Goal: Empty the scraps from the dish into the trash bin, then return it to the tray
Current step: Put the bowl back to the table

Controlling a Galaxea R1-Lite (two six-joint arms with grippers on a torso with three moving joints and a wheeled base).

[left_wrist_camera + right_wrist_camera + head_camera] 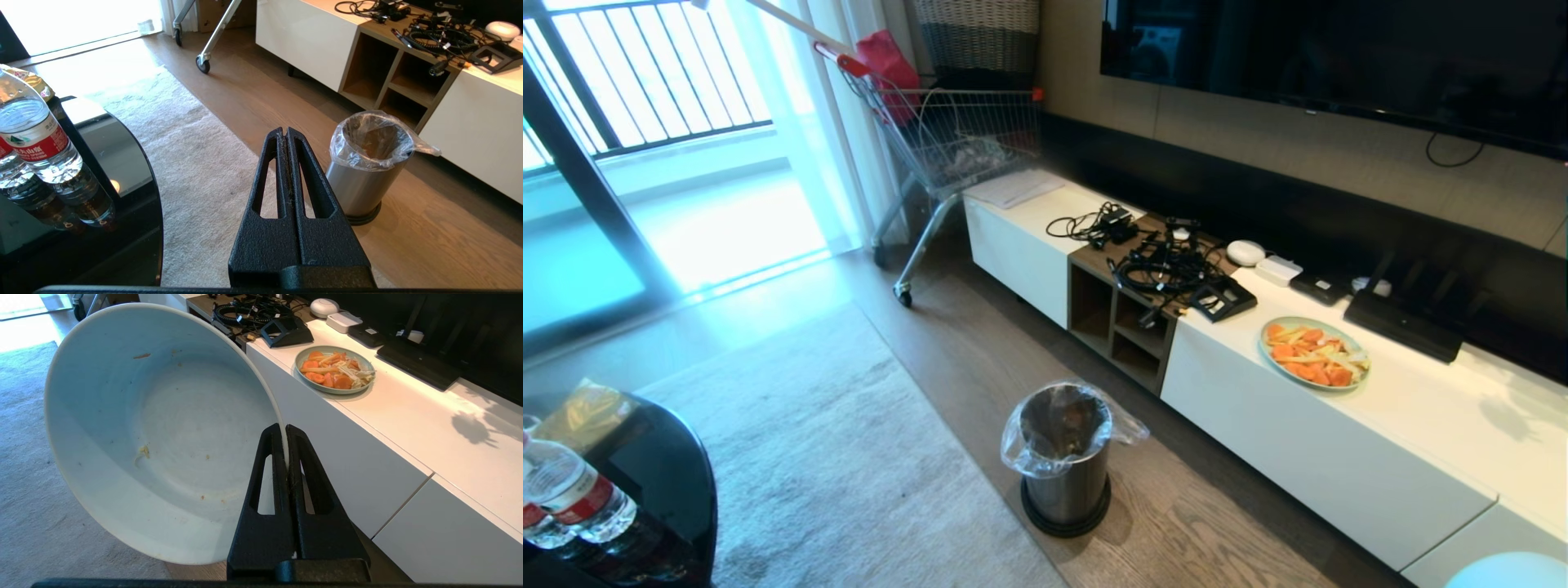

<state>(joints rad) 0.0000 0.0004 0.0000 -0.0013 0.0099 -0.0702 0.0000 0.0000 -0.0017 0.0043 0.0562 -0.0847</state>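
Observation:
My right gripper [284, 430] is shut on the rim of the dish [163, 437], a white bowl held tilted on its side. Inside it I see only small crumbs and smears; the scraps themselves do not show. The dish's pale edge [1511, 572] peeks into the head view's lower right corner. The trash bin [1066, 465], steel with a clear liner bag, stands on the wood floor before the console. My left gripper [284, 130] is shut and empty, and it hangs above the rug's edge near the trash bin [363, 175]. The tray is out of view.
A pale-green plate of carrots and fries [1313, 353] sits on the long white console [1339, 441], beside tangled cables [1168, 265]. A black glass table [662, 482] with water bottles [572, 498] is at the left. A shopping cart [947, 139] stands by the window.

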